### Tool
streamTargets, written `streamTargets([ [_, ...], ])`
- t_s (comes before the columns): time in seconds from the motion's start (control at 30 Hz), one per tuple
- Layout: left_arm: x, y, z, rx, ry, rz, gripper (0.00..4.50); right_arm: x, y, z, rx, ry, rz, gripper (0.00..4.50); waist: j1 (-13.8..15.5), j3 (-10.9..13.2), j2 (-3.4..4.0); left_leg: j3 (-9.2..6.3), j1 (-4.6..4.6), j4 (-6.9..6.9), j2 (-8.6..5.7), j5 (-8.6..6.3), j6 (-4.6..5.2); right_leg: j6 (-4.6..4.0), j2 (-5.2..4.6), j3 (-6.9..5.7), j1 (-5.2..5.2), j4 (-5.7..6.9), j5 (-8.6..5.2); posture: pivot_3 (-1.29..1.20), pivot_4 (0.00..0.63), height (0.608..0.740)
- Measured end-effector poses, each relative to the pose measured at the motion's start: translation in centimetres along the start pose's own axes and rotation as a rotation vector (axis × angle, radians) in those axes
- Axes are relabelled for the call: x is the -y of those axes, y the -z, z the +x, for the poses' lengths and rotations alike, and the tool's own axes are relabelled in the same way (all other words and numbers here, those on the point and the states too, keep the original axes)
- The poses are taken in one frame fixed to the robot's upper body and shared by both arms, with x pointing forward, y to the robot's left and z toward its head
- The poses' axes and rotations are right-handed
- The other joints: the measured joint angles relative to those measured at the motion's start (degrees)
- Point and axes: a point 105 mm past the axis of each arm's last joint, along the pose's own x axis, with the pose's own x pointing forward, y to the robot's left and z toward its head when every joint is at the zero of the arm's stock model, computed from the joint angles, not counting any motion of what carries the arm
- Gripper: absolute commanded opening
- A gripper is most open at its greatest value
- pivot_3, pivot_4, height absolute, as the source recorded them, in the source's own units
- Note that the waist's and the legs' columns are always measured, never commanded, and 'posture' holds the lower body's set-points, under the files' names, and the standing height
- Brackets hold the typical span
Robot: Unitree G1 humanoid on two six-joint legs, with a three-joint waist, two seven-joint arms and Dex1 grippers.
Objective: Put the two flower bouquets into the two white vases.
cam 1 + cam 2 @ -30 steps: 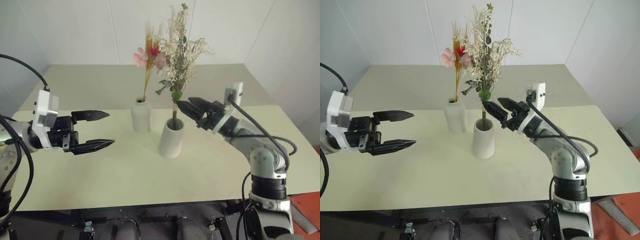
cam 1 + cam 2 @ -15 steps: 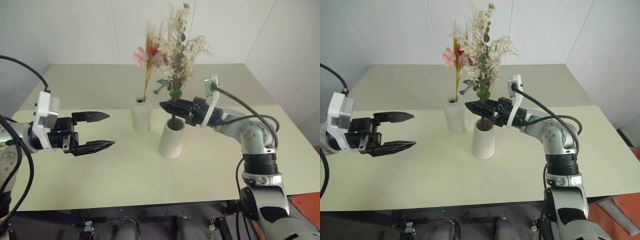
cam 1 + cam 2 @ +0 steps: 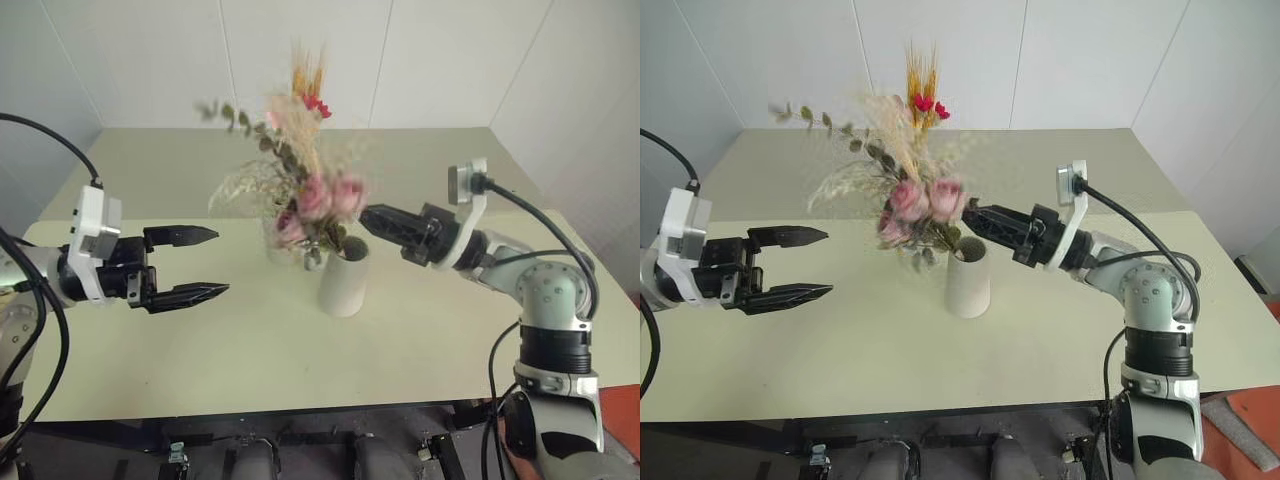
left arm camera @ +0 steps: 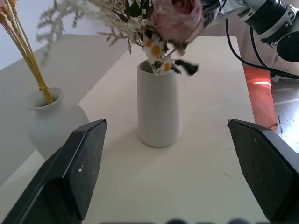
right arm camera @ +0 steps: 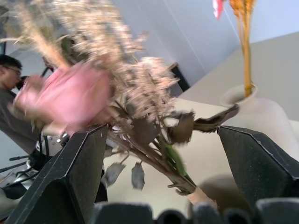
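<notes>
The fuller bouquet (image 3: 318, 200), with pink roses and cream sprigs, has its stems in the wide-mouthed white vase (image 3: 343, 285). It leans steeply to the left and is blurred. Behind it the slim yellow bunch with red blossoms (image 3: 308, 85) stands in the short bottle vase (image 4: 51, 123). My right gripper (image 3: 368, 218) is open just right of the wide vase's mouth, pointing left at the stems and holding nothing. To the left of both vases my left gripper (image 3: 220, 260) hangs over the table, open and empty.
Both vases stand mid-table on the pale tabletop (image 3: 450, 330), with free surface in front and on both sides. White walls close off the back. A person (image 5: 9, 70) shows far off in the right wrist view.
The fuller bouquet has swung from upright to a steep lean leftward across the bottle vase. My right gripper has rolled and drawn back to the right from the stems. The left arm stayed put.
</notes>
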Motion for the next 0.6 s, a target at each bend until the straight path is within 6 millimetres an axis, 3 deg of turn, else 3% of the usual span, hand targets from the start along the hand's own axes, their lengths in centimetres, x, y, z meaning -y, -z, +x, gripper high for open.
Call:
streamTargets([
  [0.27, 0.1, 0.1, 0.1, 0.003, 0.011, 0.005, 4.50, 0.7, 0.2, -3.9, -0.036, 0.180, -0.081, 4.44, 0.1, 0.0, 0.00, 0.00, -0.01, 0.00, 0.00, 0.00, 0.00, 0.13, -0.01, 0.00, 0.00, -0.01, -0.08, 0.00, 0.150, 0.740],
  [0.43, 0.1, 0.2, 0.0, 0.002, 0.011, -0.002, 4.50, -0.1, 0.5, -8.2, -0.174, 0.328, -0.224, 4.44, 0.9, 0.0, -0.01, 0.01, 0.01, 0.01, -0.01, 0.00, 0.00, 0.34, -0.02, 0.00, 0.03, -0.04, -0.22, 0.00, 0.150, 0.740],
  [0.6, 0.1, 0.3, -0.1, 0.002, 0.013, -0.009, 4.50, -0.8, -1.0, -12.0, -0.266, 0.444, -0.362, 4.44, 1.1, 0.0, 0.00, 0.03, 0.13, 0.02, -0.01, 0.00, 0.00, 0.34, -0.01, 0.04, 0.08, -0.03, -0.23, 0.00, 0.150, 0.740],
])
